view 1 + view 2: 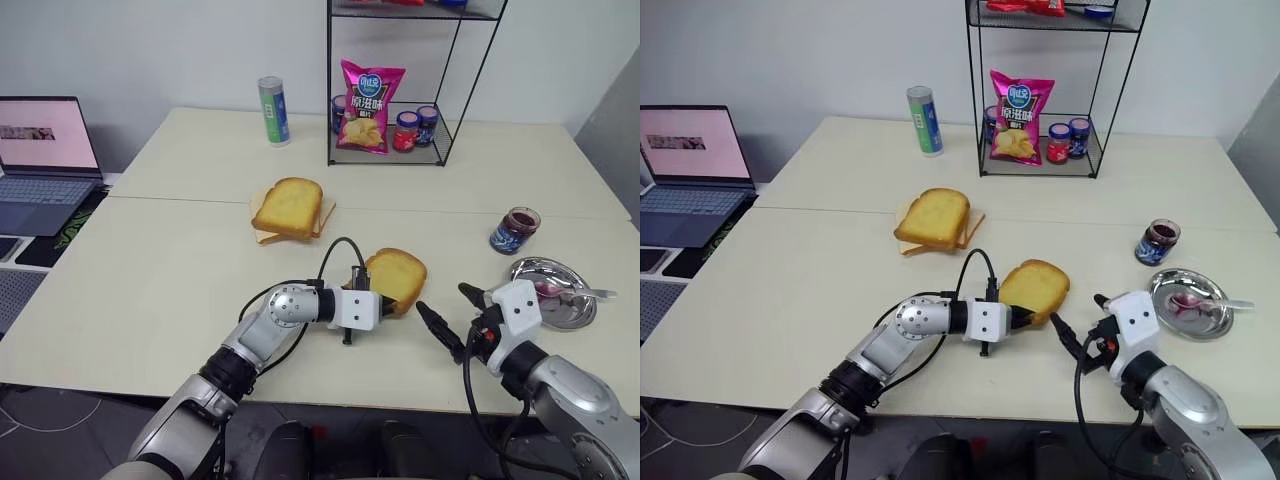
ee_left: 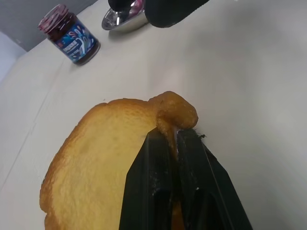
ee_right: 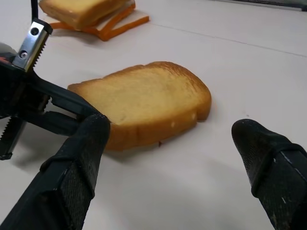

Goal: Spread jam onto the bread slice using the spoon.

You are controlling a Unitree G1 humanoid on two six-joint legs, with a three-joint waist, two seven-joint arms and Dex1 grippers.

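While jam (image 1: 518,222) fills its jar, the spoon (image 1: 572,292) lies in the dish (image 1: 553,270).

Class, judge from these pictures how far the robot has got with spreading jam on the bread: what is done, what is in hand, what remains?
Done: the jam jar stands open.

In hand: the left gripper is shut on a corner of the bread slice. The right gripper hangs open beside it.

Left: the spoon lies in the steel dish; the slice's top shows no jam.

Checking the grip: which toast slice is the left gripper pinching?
The single bread slice near the table's front edge, clamped at its corner by the left gripper; the pile lies untouched farther back.
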